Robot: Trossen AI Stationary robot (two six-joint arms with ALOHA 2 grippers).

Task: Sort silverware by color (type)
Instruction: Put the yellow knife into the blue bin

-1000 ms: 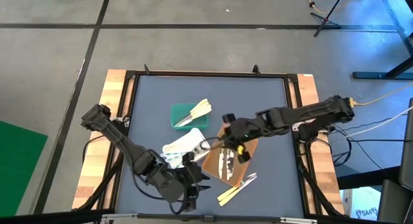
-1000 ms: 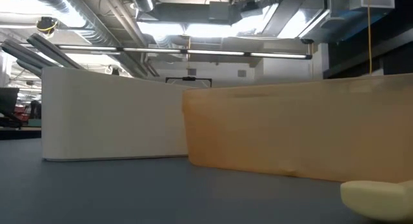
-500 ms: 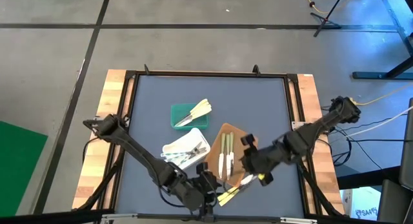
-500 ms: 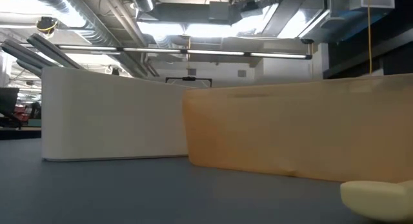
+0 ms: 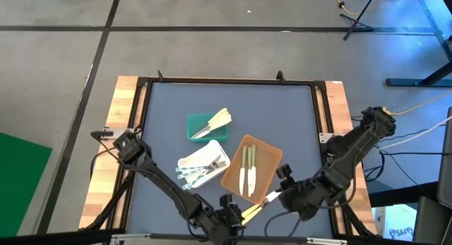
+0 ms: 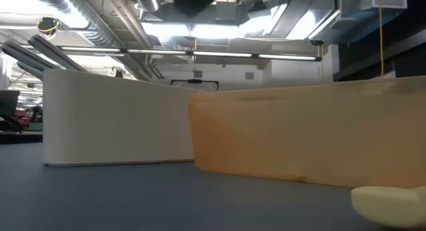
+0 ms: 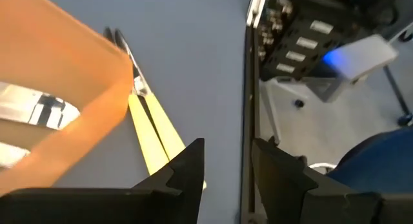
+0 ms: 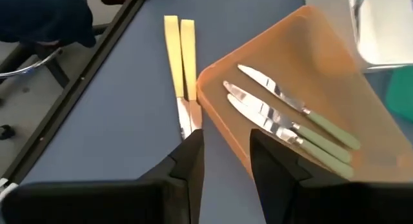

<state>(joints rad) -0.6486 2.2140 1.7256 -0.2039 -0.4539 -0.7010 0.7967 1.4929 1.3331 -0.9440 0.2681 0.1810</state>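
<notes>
Grey concrete floor (image 5: 212, 54) with dark lines; ceiling pipes (image 6: 100, 31) and striplights overhead

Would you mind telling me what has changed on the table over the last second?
Both arms have pulled back toward the table's near edge. The right gripper, over the brown tray a second ago, now sits beside its near corner, jaws apart and empty. The left gripper has moved from the white tray to the loose yellow utensils. The green-handled knives are now uncovered. Trays and utensils stayed put.
</notes>
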